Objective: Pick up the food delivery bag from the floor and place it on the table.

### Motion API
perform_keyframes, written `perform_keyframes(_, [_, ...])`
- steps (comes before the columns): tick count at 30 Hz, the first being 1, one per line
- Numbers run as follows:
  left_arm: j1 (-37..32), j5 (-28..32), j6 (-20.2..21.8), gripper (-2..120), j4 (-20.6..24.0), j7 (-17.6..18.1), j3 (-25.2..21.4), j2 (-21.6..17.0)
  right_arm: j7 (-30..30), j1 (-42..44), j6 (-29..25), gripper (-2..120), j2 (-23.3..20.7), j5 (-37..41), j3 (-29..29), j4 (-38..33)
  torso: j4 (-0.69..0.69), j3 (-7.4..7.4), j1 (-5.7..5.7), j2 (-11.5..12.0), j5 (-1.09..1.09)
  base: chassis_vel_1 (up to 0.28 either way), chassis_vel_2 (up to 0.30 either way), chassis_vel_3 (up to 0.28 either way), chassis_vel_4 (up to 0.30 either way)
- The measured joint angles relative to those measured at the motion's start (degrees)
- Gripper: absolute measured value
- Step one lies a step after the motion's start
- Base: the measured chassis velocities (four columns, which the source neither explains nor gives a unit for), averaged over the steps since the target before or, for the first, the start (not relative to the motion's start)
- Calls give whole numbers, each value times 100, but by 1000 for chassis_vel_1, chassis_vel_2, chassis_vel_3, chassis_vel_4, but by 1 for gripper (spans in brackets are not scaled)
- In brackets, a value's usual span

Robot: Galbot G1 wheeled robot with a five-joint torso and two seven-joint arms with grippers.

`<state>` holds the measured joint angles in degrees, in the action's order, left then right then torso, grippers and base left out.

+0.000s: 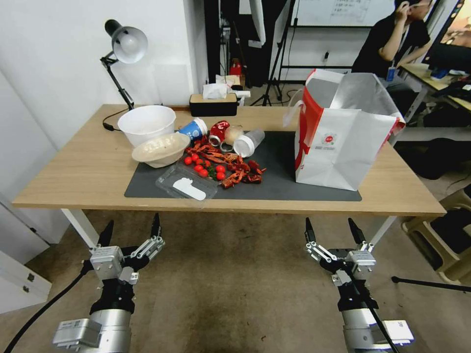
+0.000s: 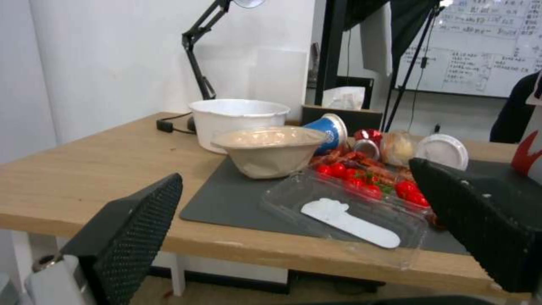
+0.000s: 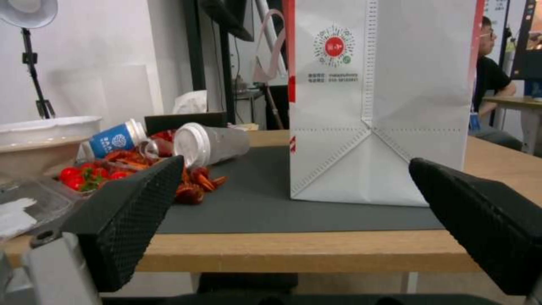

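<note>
The large white paper delivery bag with red side stands upright on the light-wood bench, ahead of the released right gripper; the released left gripper hangs level, so withdrawal should stay clear of the bench edge.

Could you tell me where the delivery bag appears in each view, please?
Head view: the bag stands upright on the right end of the dark mat.
Left wrist view: a red-and-white sliver at the frame edge, probably the bag.
Right wrist view: the bag stands right of centre, on the mat.
Shared landmark: the mat.
</note>
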<state>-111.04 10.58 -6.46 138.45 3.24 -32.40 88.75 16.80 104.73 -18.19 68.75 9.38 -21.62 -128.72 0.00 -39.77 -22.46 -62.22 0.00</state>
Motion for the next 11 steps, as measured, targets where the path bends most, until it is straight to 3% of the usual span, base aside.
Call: perform_keyframes(11, [-2, -5, 4, 100, 5, 8, 0, -1, -7, -2, -1, 100, -4, 10, -6, -6, 0, 0, 0, 0, 0, 0, 0, 0, 0])
